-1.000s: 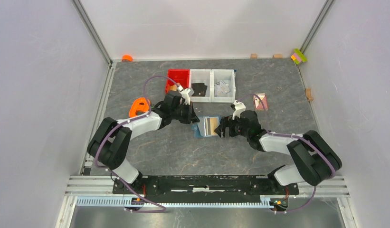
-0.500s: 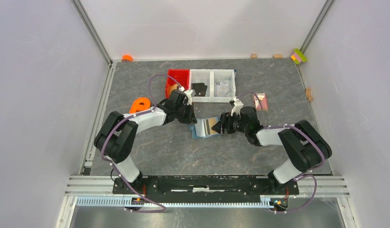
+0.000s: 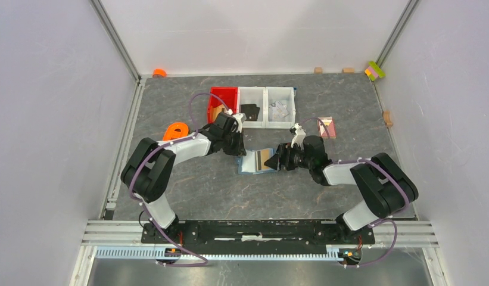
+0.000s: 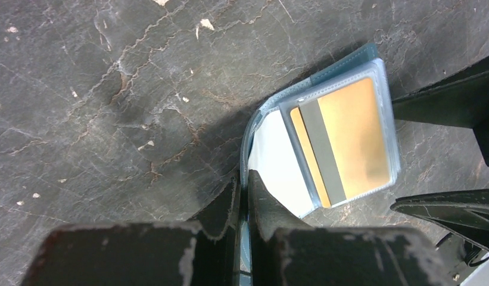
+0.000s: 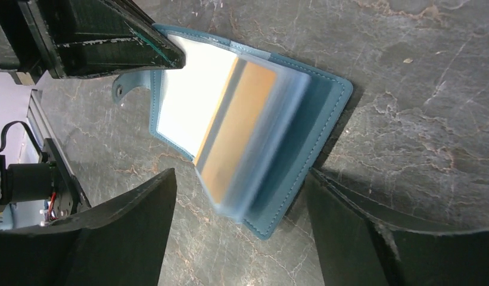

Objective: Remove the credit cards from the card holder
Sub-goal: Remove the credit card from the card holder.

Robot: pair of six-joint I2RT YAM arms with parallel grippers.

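The steel-blue card holder [image 3: 254, 162] lies open on the table between both arms. My left gripper [image 3: 240, 149] is shut on its left flap; in the left wrist view the fingertips [image 4: 242, 186] pinch the flap's edge [image 4: 252, 134]. A tan-gold credit card [image 4: 352, 137] with a dark stripe sits in a clear sleeve of the holder. My right gripper [image 3: 282, 158] is open, its jaws straddling the holder's right end without touching it. In the right wrist view [image 5: 242, 229] the sleeve with the gold card [image 5: 242, 128] is blurred and stands up off the blue cover [image 5: 325, 101].
A red bin [image 3: 222, 95] and two white bins [image 3: 267, 121] stand just behind the holder. An orange object [image 3: 176, 129] lies behind the left arm. A pinkish card-like item [image 3: 326, 127] lies behind the right gripper. Small blocks line the back wall.
The holder has shifted slightly left and its sleeve has lifted, so less of the gold card shows from above. Both grippers moved only a little.
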